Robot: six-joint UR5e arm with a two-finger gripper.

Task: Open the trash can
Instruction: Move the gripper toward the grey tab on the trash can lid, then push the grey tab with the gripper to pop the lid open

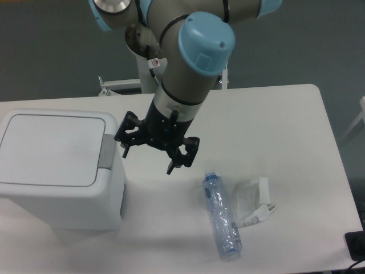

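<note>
Trash can (57, 171) at the table's left edge looks rigid; press its grey tab (106, 152). Gripper (149, 153) jaws apart.

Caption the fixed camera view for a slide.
Open black two-finger gripper beside closed white boxy plastic trash can, near its grey push-button tab.

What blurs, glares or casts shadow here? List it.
Camera view: even, soft light; gripper and arm sharp; trash can throws a faint shadow on the table; mild highlights on the clear bottle; no harsh glare.
</note>
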